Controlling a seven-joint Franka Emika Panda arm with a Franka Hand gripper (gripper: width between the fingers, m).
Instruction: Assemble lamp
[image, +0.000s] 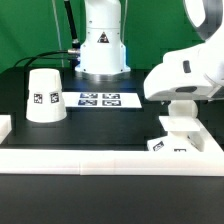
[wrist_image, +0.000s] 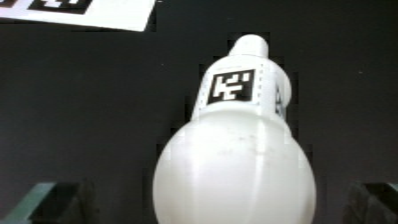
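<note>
The white bulb (wrist_image: 231, 150) fills the wrist view, lying on the black table with its narrow tagged neck (wrist_image: 237, 82) pointing away from me. My gripper (wrist_image: 210, 200) is open, with one dark finger (wrist_image: 54, 200) on each side of the bulb's wide body and a gap at both sides. In the exterior view my gripper (image: 186, 100) is low at the front right and the bulb shows just beneath it. A white tagged part, seemingly the flat base (image: 168, 146), lies just below it. The cone shade (image: 45, 95) stands on the exterior view's left.
The marker board (image: 100, 99) lies in the middle of the table, and its corner shows in the wrist view (wrist_image: 71, 12). A white rail (image: 100, 158) runs along the front edge and up the right side. The robot's pedestal (image: 102, 45) stands at the back.
</note>
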